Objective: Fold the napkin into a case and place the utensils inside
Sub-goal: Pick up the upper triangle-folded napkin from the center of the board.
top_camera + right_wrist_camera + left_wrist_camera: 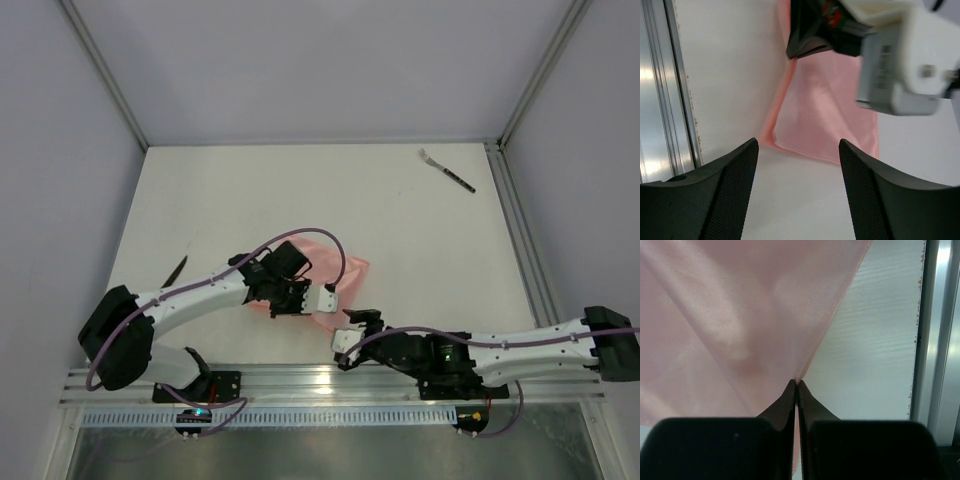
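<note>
the left gripper (797, 385) is pinching its fingers tight together on an edge of the pink napkin (730, 315), which is lying bunched near the front middle of the table (300, 190), while its arm is reaching in from the left with the elbow bent and the wrist turned down over the cloth. the right gripper (799, 150) is standing wide apart and holding nothing, pointing at the napkin's near corner just beside the left wrist, its arm stretching low along the front edge from the right. the fork (446, 170) is lying well apart at the far right corner.
</note>
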Controlling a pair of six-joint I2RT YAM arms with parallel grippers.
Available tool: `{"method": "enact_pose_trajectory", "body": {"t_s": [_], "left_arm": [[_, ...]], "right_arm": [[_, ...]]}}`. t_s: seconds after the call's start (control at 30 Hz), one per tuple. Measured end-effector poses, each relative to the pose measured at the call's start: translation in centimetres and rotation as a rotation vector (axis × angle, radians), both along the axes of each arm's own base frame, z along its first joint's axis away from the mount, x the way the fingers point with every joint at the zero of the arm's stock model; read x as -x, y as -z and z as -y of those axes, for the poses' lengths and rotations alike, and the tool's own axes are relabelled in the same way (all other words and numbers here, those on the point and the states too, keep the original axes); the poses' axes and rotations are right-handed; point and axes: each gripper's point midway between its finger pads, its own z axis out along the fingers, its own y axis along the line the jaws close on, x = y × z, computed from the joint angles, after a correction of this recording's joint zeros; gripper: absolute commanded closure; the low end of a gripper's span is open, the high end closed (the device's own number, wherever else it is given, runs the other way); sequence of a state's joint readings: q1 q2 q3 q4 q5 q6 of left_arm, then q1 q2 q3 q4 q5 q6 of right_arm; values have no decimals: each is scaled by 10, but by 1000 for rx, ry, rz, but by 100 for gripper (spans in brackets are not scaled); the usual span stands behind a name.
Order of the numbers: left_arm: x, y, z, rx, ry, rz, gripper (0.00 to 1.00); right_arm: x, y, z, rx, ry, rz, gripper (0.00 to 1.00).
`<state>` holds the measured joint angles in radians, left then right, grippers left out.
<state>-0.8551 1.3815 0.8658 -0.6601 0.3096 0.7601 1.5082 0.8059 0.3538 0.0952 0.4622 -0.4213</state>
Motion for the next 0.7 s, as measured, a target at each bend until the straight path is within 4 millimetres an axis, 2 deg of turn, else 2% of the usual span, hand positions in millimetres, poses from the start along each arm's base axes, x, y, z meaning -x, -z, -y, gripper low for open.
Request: {"method": "enact_pose_trajectory", "body": {"t_s": [0.07, 0.17, 0.23, 0.43, 0.7], "left_arm": [[2, 2, -1, -9, 0, -15, 100], [3, 2, 0, -13, 2, -23, 100], [2, 0, 1, -8, 4, -26, 100], [1, -4, 6, 2, 4, -33, 100], [3, -5, 6, 4, -5, -46, 100]], "right_arm": [[3, 23, -9, 98, -25, 26, 30], [3, 56, -12, 224, -38, 46, 30], [1, 64, -14, 248, -37, 54, 30], [-1, 68, -29, 223, -19, 74, 30], [-11, 93, -36, 345, 34, 113, 34]]}}
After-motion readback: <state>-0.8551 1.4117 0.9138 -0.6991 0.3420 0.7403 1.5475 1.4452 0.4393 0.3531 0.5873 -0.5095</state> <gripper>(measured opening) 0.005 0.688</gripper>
